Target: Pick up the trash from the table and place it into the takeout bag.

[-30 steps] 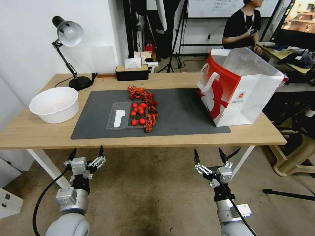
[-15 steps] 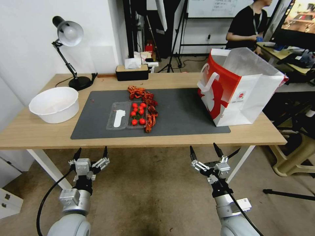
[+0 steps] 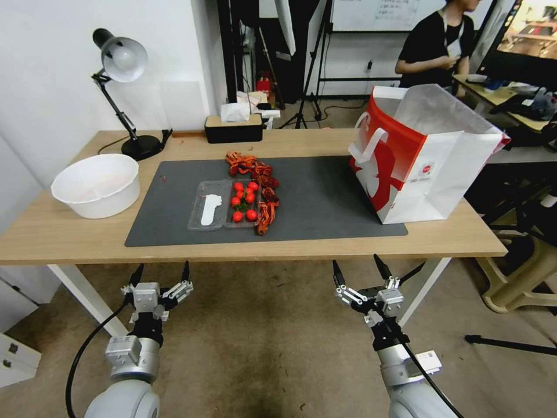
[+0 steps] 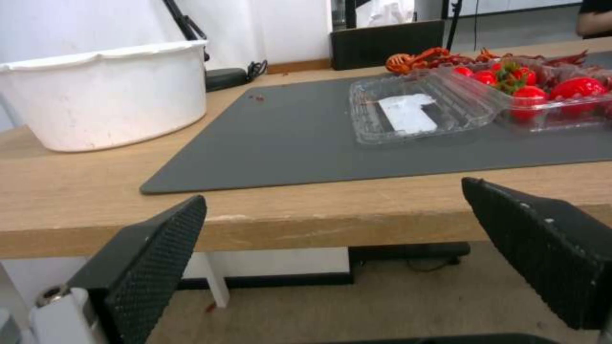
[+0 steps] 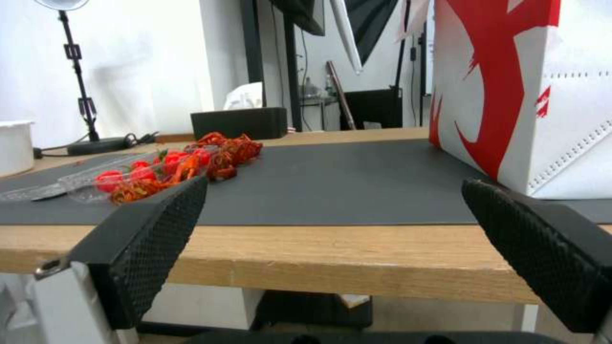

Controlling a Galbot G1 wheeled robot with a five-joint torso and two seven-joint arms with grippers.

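Left pincer [image 3: 162, 274]: below and short of the front edge of the long light-wood surface [image 3: 69, 238], black fingers spread wide, nothing between them. Right pincer [image 3: 357, 271]: same level, also short of the front edge, fingers spread, holding nothing.

Ahead of the left pincer and up on the large dark grey mat [image 3: 325, 197]: an open clear plastic clamshell tray [image 3: 223, 204], one half with a white label, the other half holding small red tomatoes [image 3: 244, 201]. From the left wrist, the tray [image 4: 446, 102] lies past the mat's near edge, toward the right pincer's side.

Touching the tray on the side nearer the right pincer, and running on behind it: a string of red-orange crayfish shells [image 3: 260, 186]. From the right wrist the shells [image 5: 210, 155] sit ahead and toward the left pincer's side.

Ahead of the right pincer and outward: the large boxy red-and-white paper takeout bag [image 3: 426, 157] with white loop handles, upright, mouth open, standing partly on the mat's far end.

Outward of the left pincer: a round white plastic bowl [image 3: 97, 184] on bare wood. Behind it, a black desk lamp [image 3: 123, 87]; a black tissue box [image 3: 233, 128] at the back edge.
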